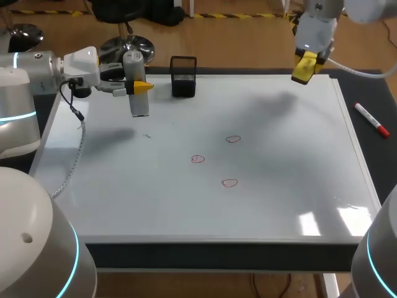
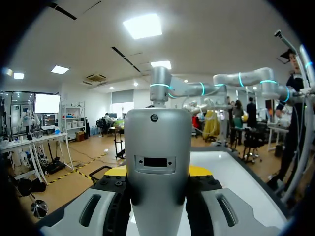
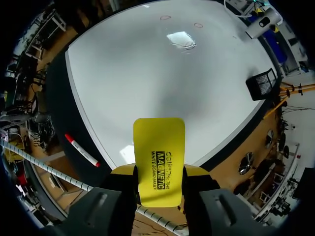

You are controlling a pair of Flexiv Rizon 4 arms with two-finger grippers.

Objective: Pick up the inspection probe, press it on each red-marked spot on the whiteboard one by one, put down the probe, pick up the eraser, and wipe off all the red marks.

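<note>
"Left hand [image 1: 141,87] first: what has it got?"

"It's clenched on the inspection probe [image 1: 139,105]. In the left wrist view a finger presses each side of the grey body [image 2: 157,167], with the yellow tips just showing behind it."

"And where is the probe?"

"Upright, over the far left corner of the whiteboard [image 1: 279,205]. It's lifted off the surface, and its shadow lies on the board nearer the front, apart from it."

"Anything beside it?"

"A black mesh holder [image 1: 183,76] stands on the board's far edge, just to the right of the probe and not touching it."

"The red marks?"

"Three small red rings near the middle of the board: one farther back [image 1: 233,139], one to its front left [image 1: 198,159], and one nearest the front [image 1: 229,182]. All three are well apart from both hands."

"Then the right hand [image 1: 305,67]?"

"It's grasping the yellow eraser [image 3: 158,147], gripped flat between the two fingers. It hangs in the air over the board's far right corner."

"Further right?"

"A red marker [image 1: 372,120] lies on the dark counter [image 1: 388,93], just beside the board's right edge."
</note>
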